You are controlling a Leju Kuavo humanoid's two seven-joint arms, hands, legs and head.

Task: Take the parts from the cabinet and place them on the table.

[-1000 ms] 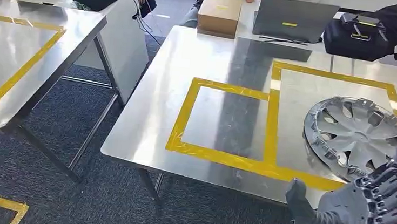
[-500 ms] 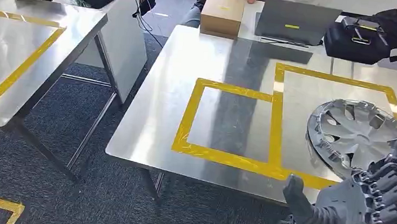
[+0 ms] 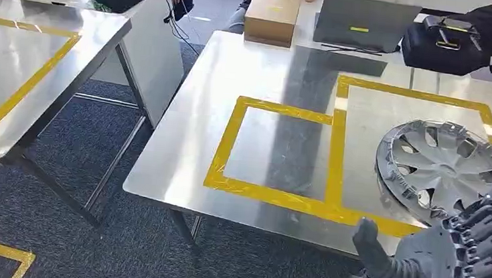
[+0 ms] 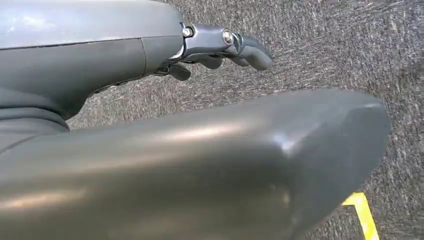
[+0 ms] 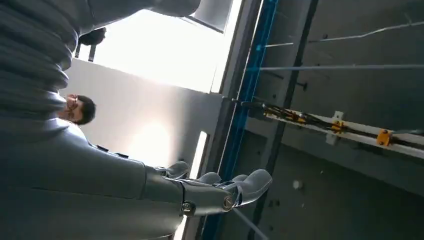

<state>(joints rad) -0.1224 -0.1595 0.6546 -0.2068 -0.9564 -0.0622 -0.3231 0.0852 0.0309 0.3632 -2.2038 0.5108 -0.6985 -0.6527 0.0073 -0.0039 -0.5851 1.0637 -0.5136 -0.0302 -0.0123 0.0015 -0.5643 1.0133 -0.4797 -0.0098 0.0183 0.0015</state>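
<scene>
A silver wheel cover (image 3: 439, 169) lies flat on the steel table (image 3: 270, 67), inside the right yellow-taped square. My right hand (image 3: 451, 261) hovers at the table's front edge, just short of the cover's near rim. Its fingers are spread and it holds nothing. In the right wrist view the right hand (image 5: 215, 192) shows stretched fingers with nothing in them, against a ceiling. My left hand (image 4: 220, 45) hangs above the grey carpet with loosely bent fingers and nothing in it.
A smaller yellow-taped square (image 3: 229, 144) marks the table's middle. At the back stand a cardboard box (image 3: 272, 18), a laptop (image 3: 364, 23) and a black bag (image 3: 443, 45), with people seated behind. A second steel table (image 3: 7, 71) is at the left across a carpet gap.
The whole picture swayed slightly and came back, so the camera moved. The wheel cover stays in its square. My right hand has stayed at about the same height near the table's front edge.
</scene>
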